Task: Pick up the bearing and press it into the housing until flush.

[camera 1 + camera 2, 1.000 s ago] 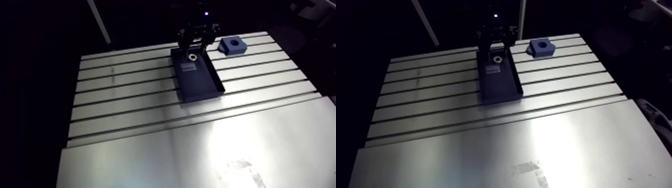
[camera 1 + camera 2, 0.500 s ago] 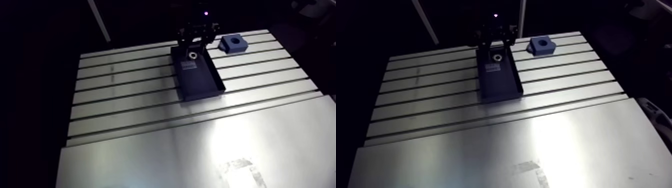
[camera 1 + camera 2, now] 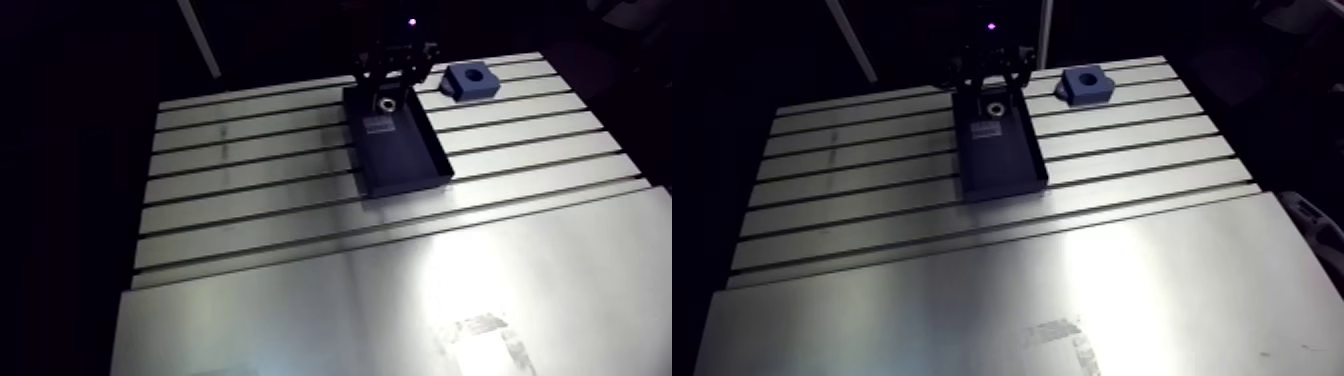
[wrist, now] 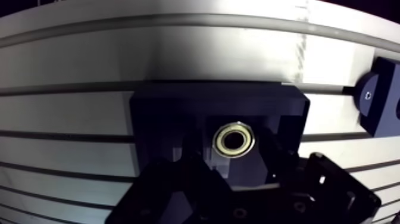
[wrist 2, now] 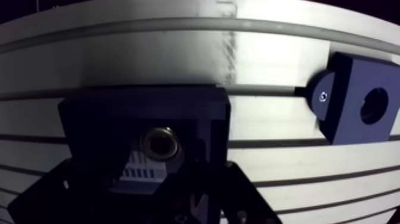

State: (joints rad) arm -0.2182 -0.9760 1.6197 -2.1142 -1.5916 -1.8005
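Workshop or lab bench — slotted aluminium table [image 3: 250, 190], dark parts tray [image 3: 405, 160].

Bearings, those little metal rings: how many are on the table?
1 bearing, lying in the dark tray at the end nearest the blue housing. Part of the tray is hidden, so others may be unseen.

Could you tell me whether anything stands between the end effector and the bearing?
Nothing visible does: the bearing lies bare in the tray, between the open end effector fingers. Toward the housing, only the tray's wall.
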